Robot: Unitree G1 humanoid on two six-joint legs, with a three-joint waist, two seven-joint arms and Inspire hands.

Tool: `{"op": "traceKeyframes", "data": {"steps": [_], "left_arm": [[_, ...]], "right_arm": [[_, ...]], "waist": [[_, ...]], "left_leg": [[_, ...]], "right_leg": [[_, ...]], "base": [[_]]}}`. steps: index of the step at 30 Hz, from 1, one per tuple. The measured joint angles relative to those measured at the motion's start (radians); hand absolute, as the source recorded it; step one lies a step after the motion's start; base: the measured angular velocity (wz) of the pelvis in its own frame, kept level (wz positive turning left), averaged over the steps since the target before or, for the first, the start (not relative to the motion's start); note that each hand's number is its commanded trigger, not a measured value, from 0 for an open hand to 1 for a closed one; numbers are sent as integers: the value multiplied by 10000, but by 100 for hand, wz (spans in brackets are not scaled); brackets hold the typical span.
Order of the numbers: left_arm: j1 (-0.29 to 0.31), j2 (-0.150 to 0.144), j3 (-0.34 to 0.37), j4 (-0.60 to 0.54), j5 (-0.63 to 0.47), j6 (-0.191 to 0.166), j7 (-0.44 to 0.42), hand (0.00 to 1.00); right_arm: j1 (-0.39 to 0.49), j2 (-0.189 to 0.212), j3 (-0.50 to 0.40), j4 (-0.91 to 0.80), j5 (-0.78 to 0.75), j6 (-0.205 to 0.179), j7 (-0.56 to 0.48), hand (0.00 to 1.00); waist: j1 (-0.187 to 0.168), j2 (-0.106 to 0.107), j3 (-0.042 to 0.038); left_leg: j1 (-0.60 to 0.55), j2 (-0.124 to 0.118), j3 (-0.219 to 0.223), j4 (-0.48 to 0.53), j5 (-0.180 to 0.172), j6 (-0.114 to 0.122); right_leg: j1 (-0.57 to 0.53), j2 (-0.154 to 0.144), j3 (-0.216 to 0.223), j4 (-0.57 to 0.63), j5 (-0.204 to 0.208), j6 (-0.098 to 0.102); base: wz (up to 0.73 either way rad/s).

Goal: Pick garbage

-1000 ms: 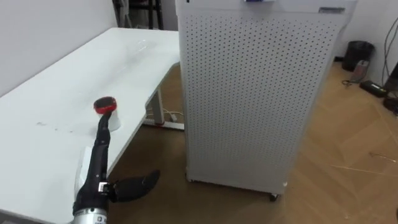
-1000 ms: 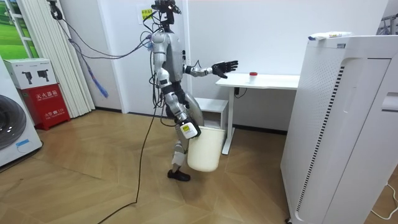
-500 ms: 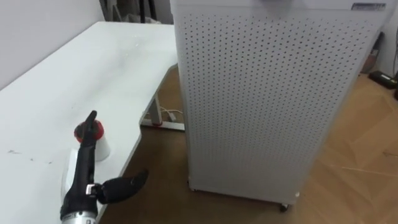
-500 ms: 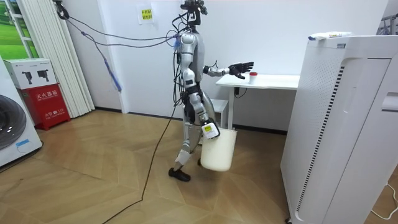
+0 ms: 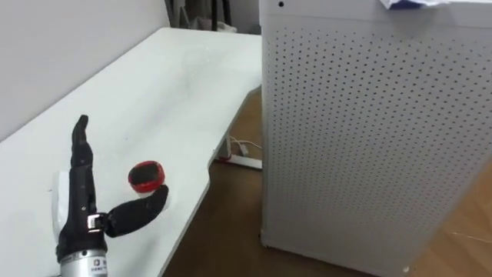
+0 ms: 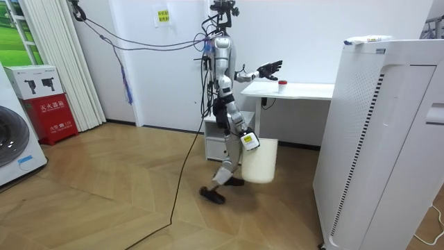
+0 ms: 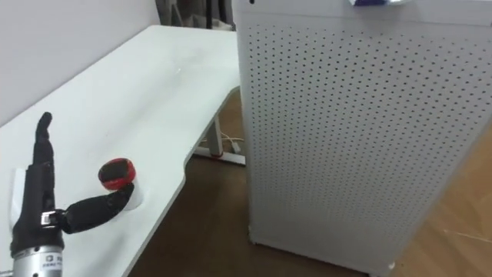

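Left hand [image 5: 80, 192], fingers straight, hangs at the front edge of the desk [image 5: 138, 100] beside a red-capped cup [image 5: 147, 177]. Bare floor [image 5: 231, 223] separates desk and cabinet [image 5: 369, 138].

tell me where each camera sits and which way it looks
Left eye view: on the robot's head, looking down at the white desk and the perforated white cabinet; the left hand, open, shows beside a red-capped container.
Right eye view: same head, a little to the side, same scene, same hand.
Room view: stands off in the room, facing the desk and wall; the whole robot shows, its right hand at a white bin.
Shared: desk, cabinet, container and left hand appear in all three.
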Motion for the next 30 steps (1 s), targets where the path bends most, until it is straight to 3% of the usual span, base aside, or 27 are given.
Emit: {"op": "traceKeyframes", "data": {"steps": [1, 7, 15, 21, 30], "left_arm": [[56, 0, -58, -9, 5, -15, 79, 0], [72, 22, -73, -275, 84, -63, 180, 0], [389, 10, -369, 173, -50, -61, -73, 0], [404, -16, -850, 1042, -1741, 122, -714, 0], [423, -53, -927, 1888, -3553, 221, -1520, 0]], "right_arm": [[26, 19, 4, 49, -6, 3, 25, 100], [-177, 68, 7, 54, -245, 17, 217, 100], [-199, 54, 75, 139, -783, 116, 570, 100], [-211, 73, 101, 124, -846, 189, 579, 100], [-170, 107, 83, -4, -1122, 229, 564, 100]], "waist": [[21, -52, -84], [85, -264, -12], [26, -375, 7], [-11, -371, 11], [-57, -380, 8]], "left_leg": [[174, 72, -158, -126, 0, -121], [485, 255, -592, -559, 27, -373], [965, 260, -586, -883, 18, -386], [1039, 287, -603, -1143, -3, -423], [1052, 360, -491, -1159, -21, -451]], "right_leg": [[307, 148, -199, -371, 58, -112], [1147, 511, -750, -1276, 176, -334], [1781, 628, -759, -1888, 208, -327], [1742, 659, -743, -1887, 229, -314], [1690, 691, -726, -1889, 257, -340]], "base": [[39], [20], [3], [2], [-4]]}}
